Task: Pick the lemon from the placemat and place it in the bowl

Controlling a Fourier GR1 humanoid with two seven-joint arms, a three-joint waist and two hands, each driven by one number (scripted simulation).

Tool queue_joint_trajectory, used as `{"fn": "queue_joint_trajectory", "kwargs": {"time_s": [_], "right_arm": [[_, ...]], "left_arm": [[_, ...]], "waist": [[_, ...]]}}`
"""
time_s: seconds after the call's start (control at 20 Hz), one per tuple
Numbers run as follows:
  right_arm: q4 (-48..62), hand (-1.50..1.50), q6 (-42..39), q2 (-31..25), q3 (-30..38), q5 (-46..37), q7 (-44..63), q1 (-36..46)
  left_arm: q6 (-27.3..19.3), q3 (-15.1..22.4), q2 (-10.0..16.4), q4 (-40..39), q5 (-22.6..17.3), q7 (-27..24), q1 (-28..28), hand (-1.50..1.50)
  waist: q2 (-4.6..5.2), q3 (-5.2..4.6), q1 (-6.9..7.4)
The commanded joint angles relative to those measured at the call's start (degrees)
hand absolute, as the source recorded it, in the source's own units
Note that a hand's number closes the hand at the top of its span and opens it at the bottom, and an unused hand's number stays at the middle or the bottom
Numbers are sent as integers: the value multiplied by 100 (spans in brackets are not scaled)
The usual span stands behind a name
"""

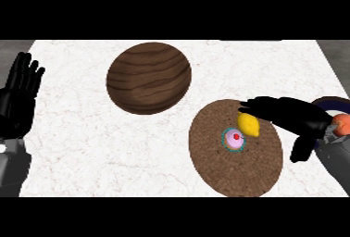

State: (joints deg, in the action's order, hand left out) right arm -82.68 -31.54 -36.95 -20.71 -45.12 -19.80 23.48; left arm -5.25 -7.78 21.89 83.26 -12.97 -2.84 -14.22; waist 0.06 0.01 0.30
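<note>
Fingers (263,107) of the right hand (301,118) stretched out side by side and slightly bent, tips over the upper end of the lemon (249,126). Thumb hanging down well apart from them, closed on nothing. Hard to tell whether touching the fruit or just above it.

Round about: a white marbled counter (82,152), carrying everything. Just below the lemon and beside it, a small round pink thing (234,140) with a red centre and a teal rim, near the middle of the placemat (232,178). Behind the right hand, at the right edge, a dark round thing (335,102), mostly hidden, with an orange-red thing (341,123) next to it; too little showing to name either. Between the lemon and the bowl (148,77), only placemat and bare counter.

Lemon itself: bright yellow, oval, standing lengthwise in the view with its lower tip pointed, lying on the upper right part of the brown, cork-like placemat. Well apart from the bowl, a dark wood-grained one up and to the left.

Left hand (19,95) at the left edge, flat and open, fingers up and apart, resting.

By count: one lemon, one bowl, one placemat, one pink thing, two hands.
</note>
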Motion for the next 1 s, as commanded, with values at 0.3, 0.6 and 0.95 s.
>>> {"fn": "queue_joint_trajectory", "kwargs": {"time_s": [0.3,0.6,0.95], "right_arm": [[827,-150,418,539,165,-806,-1000,74],[642,-150,285,640,404,-1193,-839,-177],[1659,-150,434,1489,319,-1743,-767,469]], "left_arm": [[129,-141,-201,203,152,38,146,0],[231,-281,-197,53,220,101,17,0],[344,-248,-390,15,364,-190,180,0]], "waist": [[-2,-1,-4],[-9,-2,-29],[-4,-2,-7]]}}
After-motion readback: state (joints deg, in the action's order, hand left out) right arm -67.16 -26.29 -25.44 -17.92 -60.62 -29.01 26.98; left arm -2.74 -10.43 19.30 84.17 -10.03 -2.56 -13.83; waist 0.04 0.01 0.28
